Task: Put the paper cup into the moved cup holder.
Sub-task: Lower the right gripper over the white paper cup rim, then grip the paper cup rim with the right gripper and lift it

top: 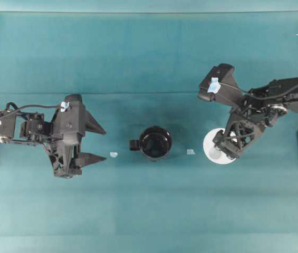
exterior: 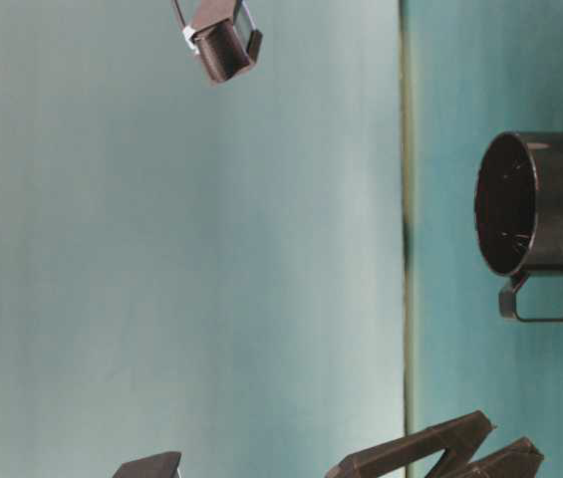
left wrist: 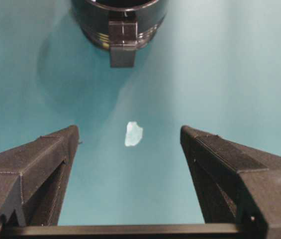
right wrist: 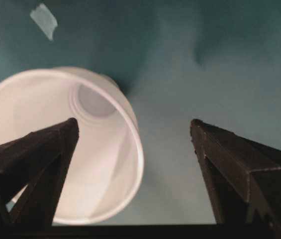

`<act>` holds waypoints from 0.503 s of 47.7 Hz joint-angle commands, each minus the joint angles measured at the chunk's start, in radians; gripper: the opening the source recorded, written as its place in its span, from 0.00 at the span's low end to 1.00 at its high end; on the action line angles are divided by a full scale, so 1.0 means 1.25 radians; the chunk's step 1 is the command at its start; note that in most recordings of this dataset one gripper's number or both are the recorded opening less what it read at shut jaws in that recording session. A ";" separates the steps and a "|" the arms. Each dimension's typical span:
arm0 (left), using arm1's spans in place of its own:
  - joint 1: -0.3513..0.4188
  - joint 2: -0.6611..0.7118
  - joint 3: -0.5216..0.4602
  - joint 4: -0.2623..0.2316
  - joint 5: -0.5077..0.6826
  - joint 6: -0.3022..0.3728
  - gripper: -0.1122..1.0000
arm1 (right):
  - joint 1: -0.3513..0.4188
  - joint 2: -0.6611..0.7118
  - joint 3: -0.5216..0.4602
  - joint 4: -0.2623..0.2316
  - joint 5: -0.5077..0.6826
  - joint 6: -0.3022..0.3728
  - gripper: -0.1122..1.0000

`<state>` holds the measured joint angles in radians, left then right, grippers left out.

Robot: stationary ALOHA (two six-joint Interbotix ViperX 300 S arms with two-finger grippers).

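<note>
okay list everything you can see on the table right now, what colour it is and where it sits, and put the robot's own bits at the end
paper cup: one, white, upright at the right, partly under the right end effector.
cup holder: one, glossy black, centre of the table, its tab pointing left.
tape scraps: two, pale blue, one left of the cup holder, one right of it.
table cover: one, teal, under everything.
left end effector: one, black, open, left of the cup holder, holding nothing.
right end effector: one, black, open above the paper cup, one finger over the cup's mouth, not closed on it.
</note>
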<state>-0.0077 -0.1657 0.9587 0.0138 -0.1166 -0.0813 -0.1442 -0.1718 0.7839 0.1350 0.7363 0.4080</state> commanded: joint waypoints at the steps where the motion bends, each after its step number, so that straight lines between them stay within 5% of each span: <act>1: -0.002 -0.004 -0.010 0.002 -0.004 -0.001 0.85 | 0.002 -0.002 -0.001 0.002 -0.007 0.007 0.96; 15: -0.001 -0.004 -0.010 0.002 -0.004 -0.001 0.85 | 0.002 -0.004 -0.001 0.002 -0.006 0.006 0.88; 24: -0.001 -0.005 -0.010 0.002 -0.004 -0.001 0.85 | 0.002 -0.002 -0.005 0.002 -0.011 0.002 0.49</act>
<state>-0.0077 -0.1657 0.9587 0.0153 -0.1166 -0.0828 -0.1442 -0.1718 0.7900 0.1365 0.7286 0.4080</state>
